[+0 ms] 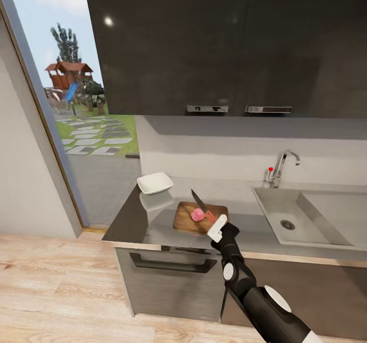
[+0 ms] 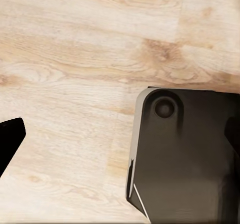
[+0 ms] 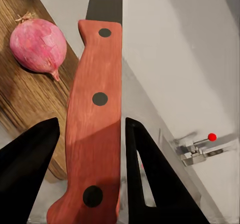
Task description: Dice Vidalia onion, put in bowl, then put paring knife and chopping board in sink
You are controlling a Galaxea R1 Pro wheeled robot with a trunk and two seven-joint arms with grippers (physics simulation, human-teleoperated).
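Right gripper [image 3: 90,174]: fingers clamped on the reddish handle of the paring knife [image 3: 95,114], one dark finger [image 3: 30,169] at each flank; blade points away over the board
Left gripper [image 2: 120,149]: hangs over the wooden floor [image 2: 75,59] beside the robot's dark base [image 2: 185,159]; finger tips sit at the frame edges, wide apart, holding nothing
Paring knife, handling: stiff, light, riveted wood grip; best held mid-handle as now, well back from the edge
Vidalia onion [image 1: 197,214]: whole, lying on the chopping board [image 1: 186,219], just beside the blade
Onion, handling: round and smooth-skinned, likely to roll under the edge; judged firm and light; best steadied at its flanks
Chopping board, handling: rigid flat wood on the glossy countertop [image 1: 137,220]; it may slide
Bowl [image 1: 155,183]: white, empty, behind the board toward the window
Sink [image 1: 306,220]: well apart from the board, tap [image 1: 282,167] behind it
Views: right wrist view gives the onion's papery skin, root tuft and handle rivets; head view gives the layout
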